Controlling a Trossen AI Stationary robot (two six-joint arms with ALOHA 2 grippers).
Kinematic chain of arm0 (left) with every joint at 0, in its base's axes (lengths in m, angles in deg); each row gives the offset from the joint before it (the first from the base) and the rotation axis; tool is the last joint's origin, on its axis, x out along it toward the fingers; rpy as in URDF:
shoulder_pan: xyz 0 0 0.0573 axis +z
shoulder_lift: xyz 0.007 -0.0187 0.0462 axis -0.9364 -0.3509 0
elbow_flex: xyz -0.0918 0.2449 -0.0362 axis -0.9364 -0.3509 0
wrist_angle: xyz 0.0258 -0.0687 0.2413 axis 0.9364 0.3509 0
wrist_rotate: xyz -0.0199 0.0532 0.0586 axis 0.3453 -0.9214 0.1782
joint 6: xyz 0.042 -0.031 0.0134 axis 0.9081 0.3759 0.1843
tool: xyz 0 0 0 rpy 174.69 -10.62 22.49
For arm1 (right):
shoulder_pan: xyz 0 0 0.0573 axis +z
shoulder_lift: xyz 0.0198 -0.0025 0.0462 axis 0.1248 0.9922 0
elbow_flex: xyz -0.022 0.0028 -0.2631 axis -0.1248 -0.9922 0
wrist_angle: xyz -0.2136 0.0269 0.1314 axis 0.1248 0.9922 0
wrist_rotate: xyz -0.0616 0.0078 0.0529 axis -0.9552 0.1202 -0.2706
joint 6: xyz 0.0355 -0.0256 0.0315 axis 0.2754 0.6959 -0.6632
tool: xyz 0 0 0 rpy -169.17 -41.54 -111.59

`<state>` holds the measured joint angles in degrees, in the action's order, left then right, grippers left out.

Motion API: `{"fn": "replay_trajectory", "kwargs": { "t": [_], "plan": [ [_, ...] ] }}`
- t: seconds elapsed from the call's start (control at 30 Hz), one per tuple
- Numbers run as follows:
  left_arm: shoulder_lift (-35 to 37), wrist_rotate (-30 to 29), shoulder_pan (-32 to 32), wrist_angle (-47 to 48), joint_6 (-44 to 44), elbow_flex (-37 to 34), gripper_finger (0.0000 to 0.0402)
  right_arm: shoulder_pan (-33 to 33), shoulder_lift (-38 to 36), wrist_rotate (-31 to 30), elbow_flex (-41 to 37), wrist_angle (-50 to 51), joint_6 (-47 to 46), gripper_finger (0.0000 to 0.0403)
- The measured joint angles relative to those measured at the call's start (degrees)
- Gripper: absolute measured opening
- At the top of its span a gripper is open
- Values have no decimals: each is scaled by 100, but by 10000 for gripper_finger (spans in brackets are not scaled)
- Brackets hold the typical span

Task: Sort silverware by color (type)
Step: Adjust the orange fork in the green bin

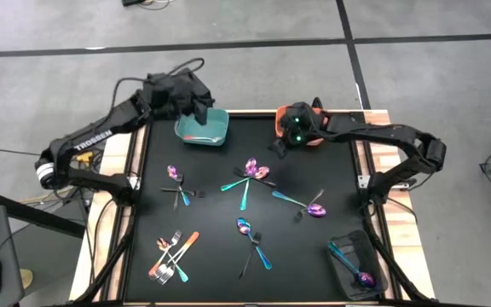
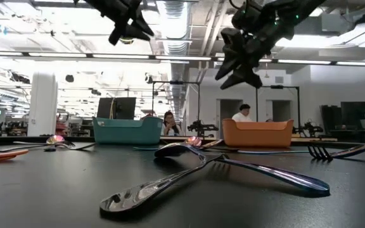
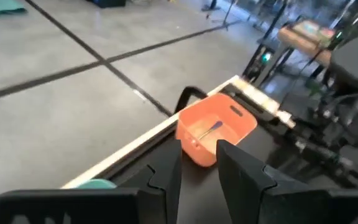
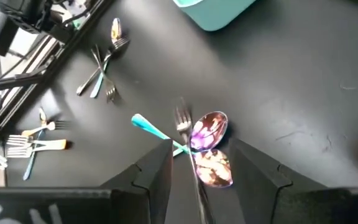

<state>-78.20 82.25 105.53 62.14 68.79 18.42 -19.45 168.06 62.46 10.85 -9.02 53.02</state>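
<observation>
Forks and spoons with teal, orange and dark handles lie flat in small groups on the black mat [image 1: 220,281]. One group of purple-bowled spoons and a fork [image 1: 252,170] lies mid-mat and shows again in the right wrist view [image 4: 209,134]. My left gripper [image 1: 201,109] [image 3: 199,171] hangs open above the teal bin [image 1: 203,130], holding nothing. My right gripper [image 1: 275,147] [image 4: 201,168] is open and raised beside the orange bin [image 1: 312,141], above the far side of that spoon group. In the low view both grippers [image 2: 127,25] [image 2: 238,63] hang well above the table.
The orange bin [image 3: 216,127] holds one utensil [image 3: 211,129]. A dark tray [image 1: 356,266] at the near right corner holds a teal-handled spoon. More utensils lie at the left [image 1: 177,183], near left [image 1: 173,256], middle [image 1: 254,239] and right [image 1: 305,205]. People sit beyond the table [image 2: 241,114].
</observation>
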Motion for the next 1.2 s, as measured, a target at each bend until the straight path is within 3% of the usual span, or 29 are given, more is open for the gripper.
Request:
{"fn": "replay_trajectory", "kwargs": {
  "t": [0.37,0.67,0.77,0.97,1.2],
  "plan": [
    [-511,-2,150,665,131,108,89,-586,2,-300,930,1054,71,175],
    [-1504,1335,860,710,298,110,89,-804,39,-710,1167,1279,12,175],
    [-1879,1202,895,988,201,110,89,-830,205,-677,1168,1233,306,175],
    [-2619,1074,866,1472,-398,108,89,-1136,378,34,1160,1327,989,175],
    [-3236,902,866,2222,-874,110,88,-1554,369,36,1162,1391,1641,175]
  ]
}}
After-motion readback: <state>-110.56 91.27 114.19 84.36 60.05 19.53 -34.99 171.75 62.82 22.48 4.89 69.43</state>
